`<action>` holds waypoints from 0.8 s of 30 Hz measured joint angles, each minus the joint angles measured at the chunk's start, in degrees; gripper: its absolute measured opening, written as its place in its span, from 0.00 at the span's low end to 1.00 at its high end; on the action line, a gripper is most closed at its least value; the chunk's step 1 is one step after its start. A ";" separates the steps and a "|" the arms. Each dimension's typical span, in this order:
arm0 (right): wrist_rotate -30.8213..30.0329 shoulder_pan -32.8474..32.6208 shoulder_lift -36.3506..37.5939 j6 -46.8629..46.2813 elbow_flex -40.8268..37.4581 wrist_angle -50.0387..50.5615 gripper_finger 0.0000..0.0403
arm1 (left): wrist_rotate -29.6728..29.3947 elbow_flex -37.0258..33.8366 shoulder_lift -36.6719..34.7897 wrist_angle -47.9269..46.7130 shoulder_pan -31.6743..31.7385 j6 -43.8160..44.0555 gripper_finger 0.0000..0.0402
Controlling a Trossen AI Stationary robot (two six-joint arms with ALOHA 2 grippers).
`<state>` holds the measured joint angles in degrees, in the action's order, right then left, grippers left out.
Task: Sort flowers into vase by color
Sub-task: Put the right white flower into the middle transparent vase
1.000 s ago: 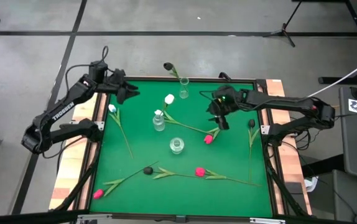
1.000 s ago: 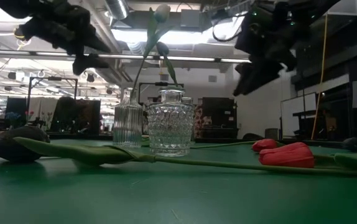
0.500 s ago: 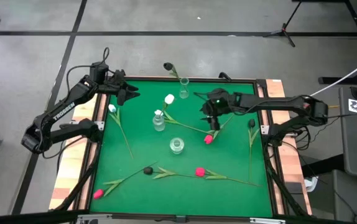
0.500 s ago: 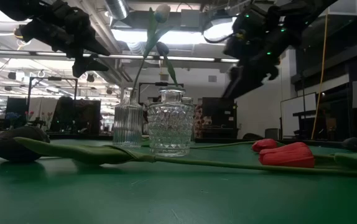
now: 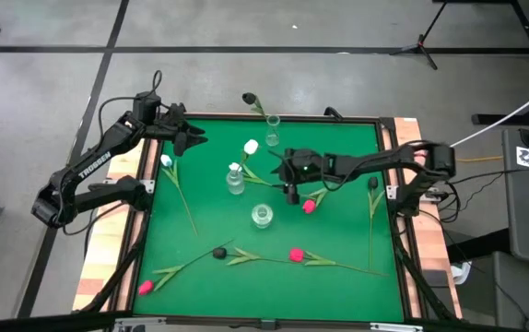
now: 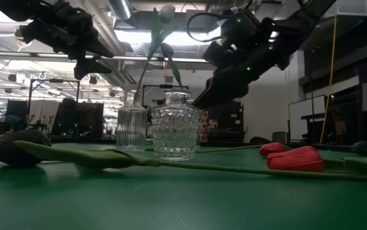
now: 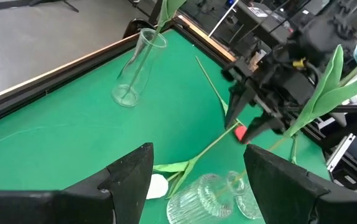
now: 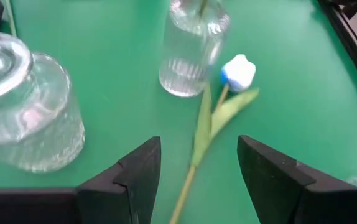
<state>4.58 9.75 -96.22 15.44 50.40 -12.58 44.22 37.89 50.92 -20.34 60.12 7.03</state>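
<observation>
Artificial tulips lie on the green table (image 5: 338,235). My right gripper (image 5: 289,192) hangs open above the stem (image 8: 197,140) of a lying white tulip (image 5: 251,147), whose head (image 8: 238,71) shows in the right wrist view beside a ribbed vase (image 8: 191,50). That ribbed vase (image 5: 235,178) holds a white flower. A tall thin vase (image 5: 272,129) holds a black tulip (image 5: 249,98). A round vase (image 5: 262,215) stands nearer. My left gripper (image 5: 191,138) waits open over the table's far left corner.
More tulips lie about: a pink one (image 5: 309,207) just right of my right gripper, a white one (image 5: 166,161) at the left, a black one (image 5: 372,184) at the right, and a black (image 5: 218,252) and two pink ones (image 5: 295,254) (image 5: 145,288) near the front edge.
My right gripper has moved toward the table's left, from over the pink tulip's stem to above the lying white tulip's stem, close to the ribbed vase. Flowers and vases have stayed in place.
</observation>
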 joint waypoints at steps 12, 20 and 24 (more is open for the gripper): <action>-3.52 -0.91 -8.56 -1.85 2.54 -2.25 0.52 | -1.62 -0.02 0.00 0.00 0.00 0.00 0.62; -5.22 -0.94 -11.35 -3.23 2.60 -2.87 0.52 | -2.54 -0.01 0.00 0.00 0.00 -0.08 0.62; -5.82 -1.59 -12.42 -3.84 2.64 -2.52 0.52 | -2.53 0.00 0.00 0.00 0.00 -0.04 0.62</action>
<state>-1.24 8.16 -108.64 11.59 53.04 -15.10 41.69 37.89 50.92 -20.34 60.12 6.98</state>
